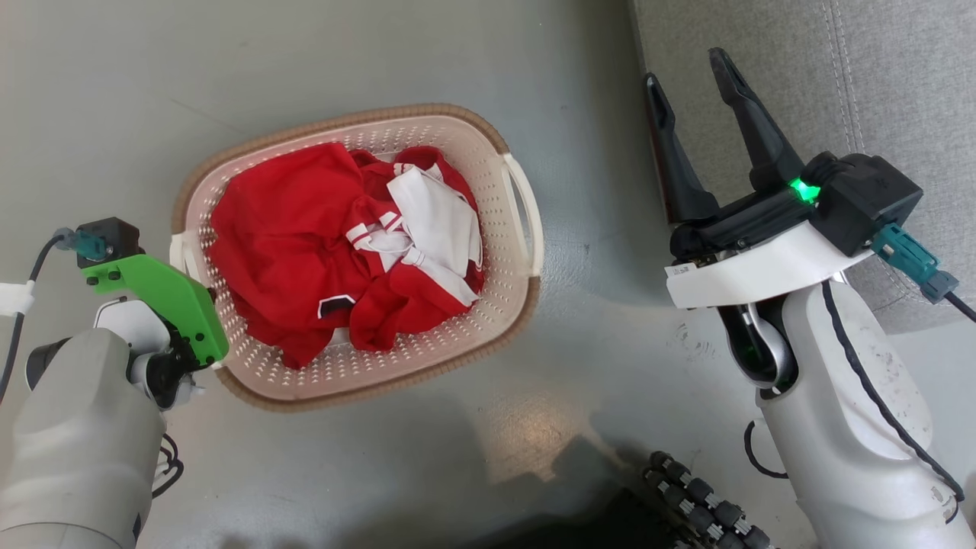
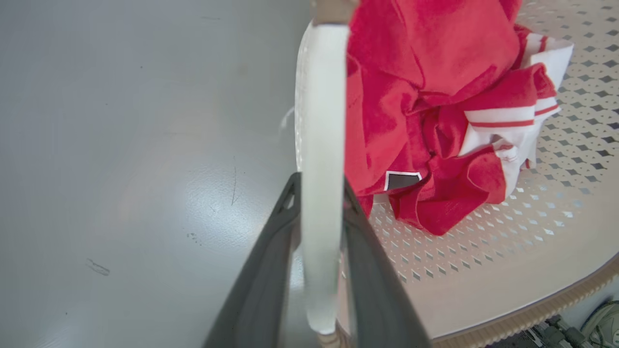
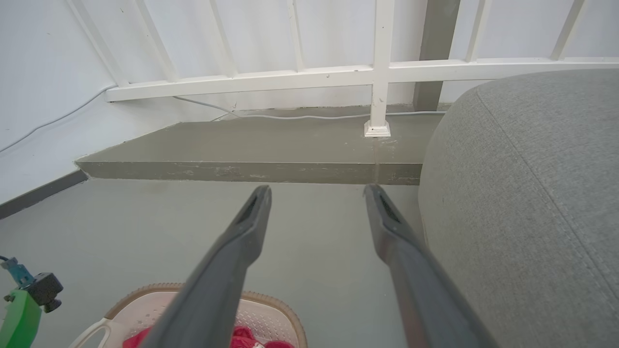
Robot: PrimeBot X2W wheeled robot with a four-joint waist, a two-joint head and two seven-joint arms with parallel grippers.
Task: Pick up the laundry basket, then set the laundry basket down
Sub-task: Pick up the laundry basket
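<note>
Gripping the near white loop handle between both fingers, the left gripper is the arm already at the laundry basket. The basket is cream and perforated with a brown rim. It holds red and white clothes, and its long axis runs rightward over the grey floor. Its far handle faces the right gripper, whose jaws stand open, well apart from it, beside a grey sofa.
</note>
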